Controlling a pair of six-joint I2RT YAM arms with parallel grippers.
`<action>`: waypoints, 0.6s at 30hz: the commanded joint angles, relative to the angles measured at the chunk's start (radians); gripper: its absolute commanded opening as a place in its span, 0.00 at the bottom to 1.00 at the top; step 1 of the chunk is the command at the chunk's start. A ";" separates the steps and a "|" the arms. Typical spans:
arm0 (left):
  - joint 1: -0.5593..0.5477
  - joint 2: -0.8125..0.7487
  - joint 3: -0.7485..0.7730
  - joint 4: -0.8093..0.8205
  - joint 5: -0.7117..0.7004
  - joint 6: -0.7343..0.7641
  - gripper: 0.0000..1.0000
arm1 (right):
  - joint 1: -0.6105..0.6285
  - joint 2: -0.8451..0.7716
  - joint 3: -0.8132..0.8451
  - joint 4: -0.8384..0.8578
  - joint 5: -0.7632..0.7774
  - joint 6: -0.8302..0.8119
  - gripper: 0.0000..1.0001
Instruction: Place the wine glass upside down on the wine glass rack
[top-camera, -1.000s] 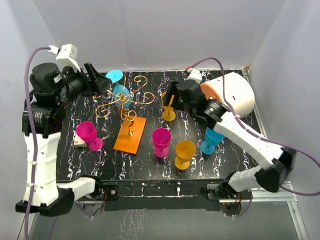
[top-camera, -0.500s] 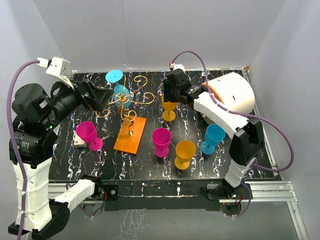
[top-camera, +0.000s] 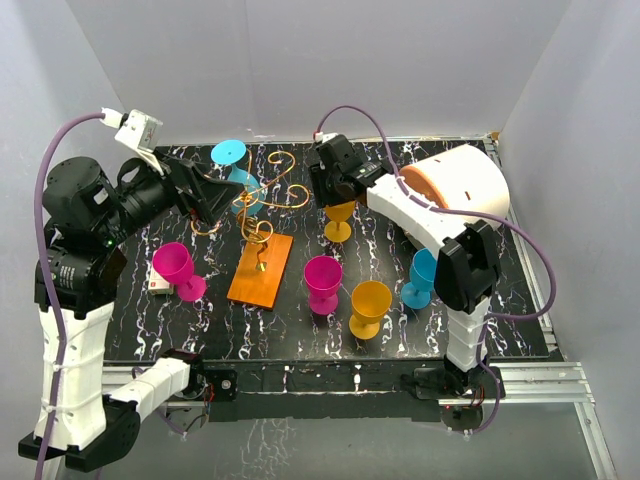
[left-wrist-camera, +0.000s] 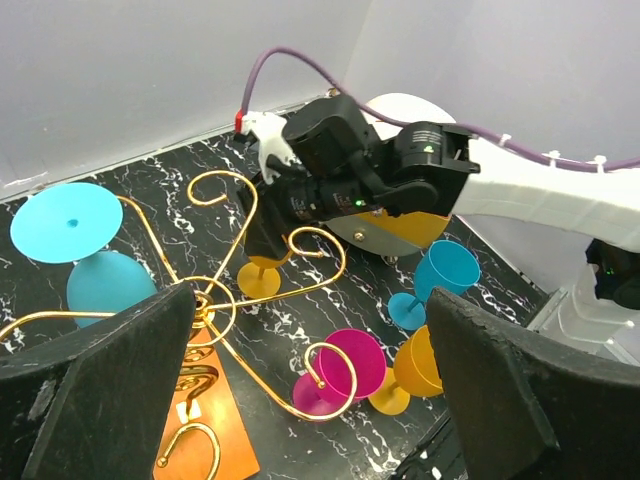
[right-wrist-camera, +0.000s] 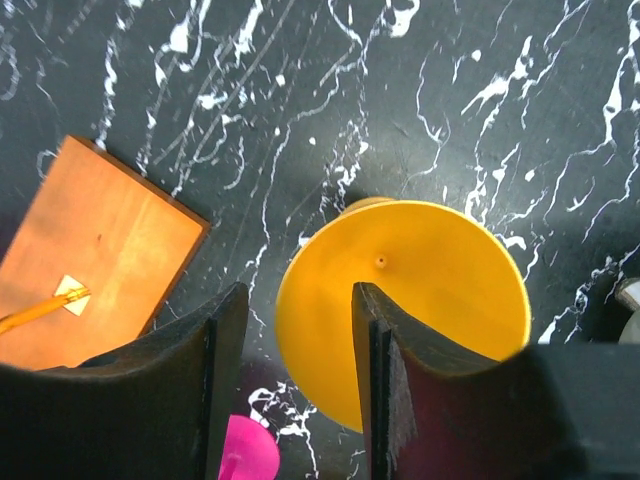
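Black, white-veined surface (top-camera: 200, 330) between pale walls carries six goblets, two of each colour. One cyan goblet (top-camera: 228, 152) hangs upside down on the wine glass rack (top-camera: 262, 268), a single gold wire stand on an orange base. The other cyan goblet (top-camera: 425, 275), two magenta goblets (top-camera: 322, 278) and one yellow goblet (top-camera: 370, 302) stand apart. The wine glass (top-camera: 339, 216), yellow and upright, sits just right of the rack. It is directly under the right gripper (right-wrist-camera: 298, 310), whose jaws are slightly parted over its rim and grip nothing. The left gripper (left-wrist-camera: 308, 310) hovers by the rack's scrolls, spread wide and empty. One white-and-orange drum (top-camera: 465, 185) sits far right.
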 joint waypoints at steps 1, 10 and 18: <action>-0.003 -0.011 0.010 0.037 0.079 0.027 0.99 | 0.005 0.014 0.065 -0.040 -0.022 -0.059 0.40; -0.005 0.024 0.029 0.082 0.144 0.015 0.99 | 0.027 0.031 0.102 -0.091 0.069 -0.122 0.10; -0.005 0.068 0.006 0.291 0.395 -0.191 0.99 | 0.048 -0.089 0.042 -0.023 0.142 -0.131 0.00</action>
